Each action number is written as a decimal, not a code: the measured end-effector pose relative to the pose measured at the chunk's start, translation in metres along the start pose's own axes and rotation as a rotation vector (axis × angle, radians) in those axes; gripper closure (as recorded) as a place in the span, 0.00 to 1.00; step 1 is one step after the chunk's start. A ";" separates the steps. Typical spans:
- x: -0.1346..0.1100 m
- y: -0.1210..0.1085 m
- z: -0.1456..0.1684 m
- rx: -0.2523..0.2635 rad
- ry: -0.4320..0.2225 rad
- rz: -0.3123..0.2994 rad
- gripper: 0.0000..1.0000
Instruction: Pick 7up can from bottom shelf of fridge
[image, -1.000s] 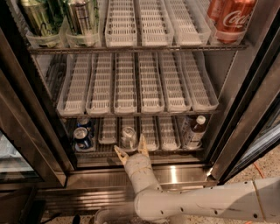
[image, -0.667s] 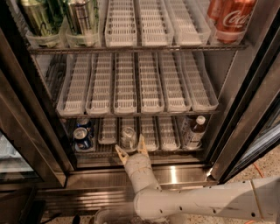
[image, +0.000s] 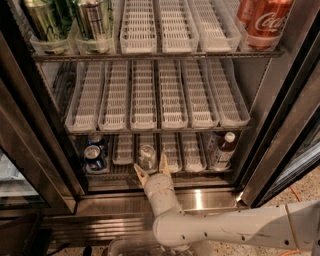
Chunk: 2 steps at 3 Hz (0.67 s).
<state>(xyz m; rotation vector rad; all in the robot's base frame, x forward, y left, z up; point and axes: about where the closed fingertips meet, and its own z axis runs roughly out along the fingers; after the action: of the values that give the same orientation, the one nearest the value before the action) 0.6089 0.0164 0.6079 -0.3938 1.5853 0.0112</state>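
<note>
1. end effector (image: 153, 170) sits at the front lip of the bottom shelf (image: 192, 153), carried on the white arm (image: 167, 207) that comes in from the right edge of the view. its two fingers are spread apart and pinch nothing.
2. the 7up can (image: 147, 155) stands upright just beyond the fingertips, in a middle lane of that shelf, roughly in line with the gap between them. whether a finger touches it cannot be made out.
3. my reading of progress: the reach into the fridge (image: 210, 198) is done and the approach is nearly complete. what is left is to ease forward until the fingers flank the can, press them together, then lift and draw it out.
4. on the same shelf, well apart from the can, are blue cans (image: 94, 157) at the left of the view and a white-capped brown bottle (image: 223, 150) at the right.
5. farther up are the middle rack's white lane trays (image: 143, 97), then the top rack with green cans (image: 42, 17) and a red cola can (image: 265, 20).
</note>
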 end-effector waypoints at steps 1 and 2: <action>0.002 -0.002 0.005 0.004 0.010 0.011 0.28; 0.001 0.003 0.012 -0.010 0.011 0.037 0.29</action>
<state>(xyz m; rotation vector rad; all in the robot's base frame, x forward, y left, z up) 0.6194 0.0219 0.6055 -0.3733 1.6040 0.0452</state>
